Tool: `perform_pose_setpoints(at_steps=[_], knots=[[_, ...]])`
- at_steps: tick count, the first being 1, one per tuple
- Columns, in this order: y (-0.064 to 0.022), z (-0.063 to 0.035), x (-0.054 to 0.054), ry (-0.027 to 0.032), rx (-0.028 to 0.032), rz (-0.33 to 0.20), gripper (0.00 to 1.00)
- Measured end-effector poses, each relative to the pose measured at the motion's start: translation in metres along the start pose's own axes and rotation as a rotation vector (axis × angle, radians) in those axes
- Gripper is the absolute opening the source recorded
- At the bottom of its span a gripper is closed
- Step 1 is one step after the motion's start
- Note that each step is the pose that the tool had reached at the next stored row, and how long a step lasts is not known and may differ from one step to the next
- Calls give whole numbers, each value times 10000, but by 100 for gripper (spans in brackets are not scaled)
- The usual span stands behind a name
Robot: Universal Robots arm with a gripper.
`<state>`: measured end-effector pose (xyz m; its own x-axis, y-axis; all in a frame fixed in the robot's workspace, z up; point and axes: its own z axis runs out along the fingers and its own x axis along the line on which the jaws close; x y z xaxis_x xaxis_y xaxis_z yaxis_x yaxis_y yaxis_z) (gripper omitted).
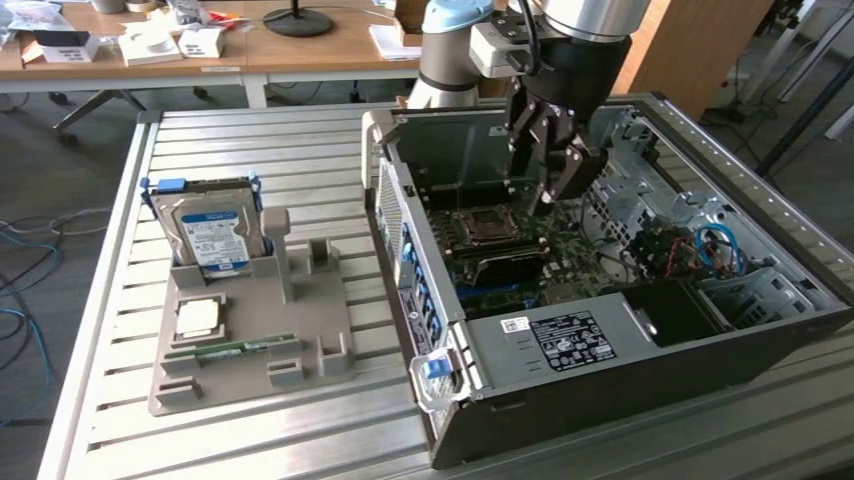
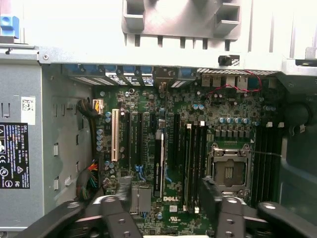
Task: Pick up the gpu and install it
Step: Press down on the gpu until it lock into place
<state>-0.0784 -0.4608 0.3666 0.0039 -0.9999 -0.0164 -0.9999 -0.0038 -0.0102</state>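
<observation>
Slatted metal table [image 1: 267, 130] carries everything. Open PC case [image 1: 627, 400] sits on it, directly under gripper [image 1: 554, 150]. Grey parts holder [image 1: 247, 380] lies flat on table, well apart from gripper, beyond case wall, toward exterior view's left. Holder & case close, gap between them.

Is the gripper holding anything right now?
No: in the wrist view the black gripper hangs with jaws spread and nothing between them, above the green motherboard where the thin dark gpu stands.
</observation>
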Motion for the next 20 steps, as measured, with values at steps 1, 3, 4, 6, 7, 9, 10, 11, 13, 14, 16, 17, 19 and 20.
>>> perform_pose_setpoints(at_steps=[1,3,4,6,7,9,10,11,13,14,16,17,19,20], knots=[[0,0,0,0,0,0,63],[0,0,0,0,0,0,56],[0,0,0,0,0,0,56],[0,0,0,0,0,0,45],[0,0,0,0,0,0,45],[0,0,0,0,0,0,33],[0,0,0,0,0,0,27],[0,0,0,0,0,0,27],[0,0,0,0,0,0,16],[0,0,0,0,0,0,11],[0,0,0,0,0,0,11],[0,0,0,0,0,0,11],[0,0,0,0,0,0,11],[0,0,0,0,0,0,11]])
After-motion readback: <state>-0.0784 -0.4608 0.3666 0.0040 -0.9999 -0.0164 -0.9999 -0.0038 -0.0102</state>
